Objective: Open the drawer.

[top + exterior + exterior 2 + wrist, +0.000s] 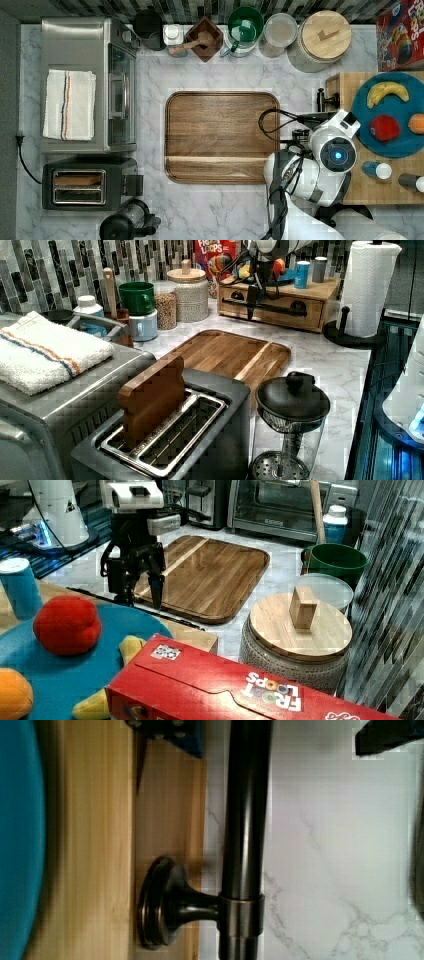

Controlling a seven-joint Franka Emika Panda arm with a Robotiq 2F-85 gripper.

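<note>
The drawer [310, 315] is a light-wood box at the top view's right, and its front looks flush with the box in the left view. A long black bar handle [280, 308] [245, 820] runs across the front on round posts [165, 907]. My gripper [277, 734] [142, 592] [252, 306] hangs at the handle, open, with one finger [170, 732] on the drawer side of the bar and the other [387, 735] on the counter side. The bar passes between them with a gap on each side. In the top view the arm's wrist [335, 145] covers the gripper, and a handle post [320, 99] shows beside it.
A blue plate [365, 105] with toy fruit, a small blue cup [376, 170] and a shaker stand on top of the drawer box. The walnut tray [220, 135] lies just in front of the handle. Jars, a green mug and a cereal box [402, 32] line the back wall; a paper towel roll [367, 287] stands beside the box.
</note>
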